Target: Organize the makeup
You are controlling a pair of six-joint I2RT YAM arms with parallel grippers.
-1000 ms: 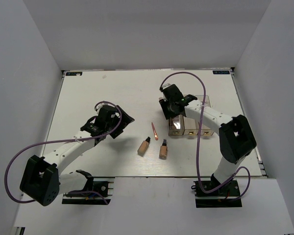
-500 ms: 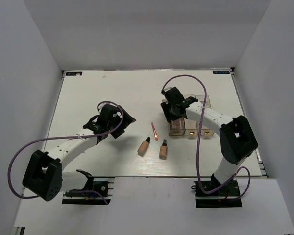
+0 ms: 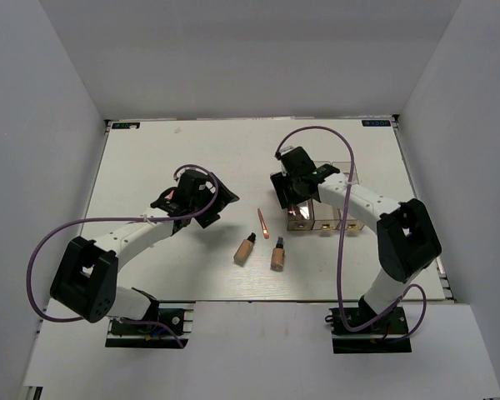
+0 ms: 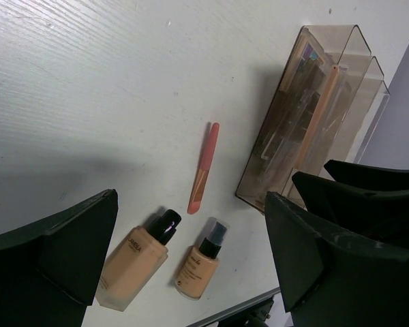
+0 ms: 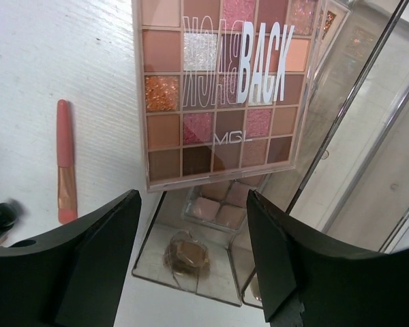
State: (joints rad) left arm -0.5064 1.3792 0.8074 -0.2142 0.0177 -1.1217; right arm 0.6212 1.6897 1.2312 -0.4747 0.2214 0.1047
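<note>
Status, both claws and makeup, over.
Left claw open, empty. Right claw open over palette in clear box. Two bottles, pink stick loose on table. Nothing blocking.

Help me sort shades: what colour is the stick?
Stick: pink with a gold band; right wrist view.

Both bottles lay on their sides mid-bench (image 3: pixel 150 158), the left bottle (image 3: pixel 246 248) tilted, the right bottle (image 3: pixel 277 253) straighter. The pink stick (image 3: pixel 263 223) lay just beyond them. The right gripper (image 3: pixel 293 193) hung over the clear box's (image 3: pixel 333 218) left end, and the left gripper (image 3: pixel 207 200) sat well left of the stick.
</note>
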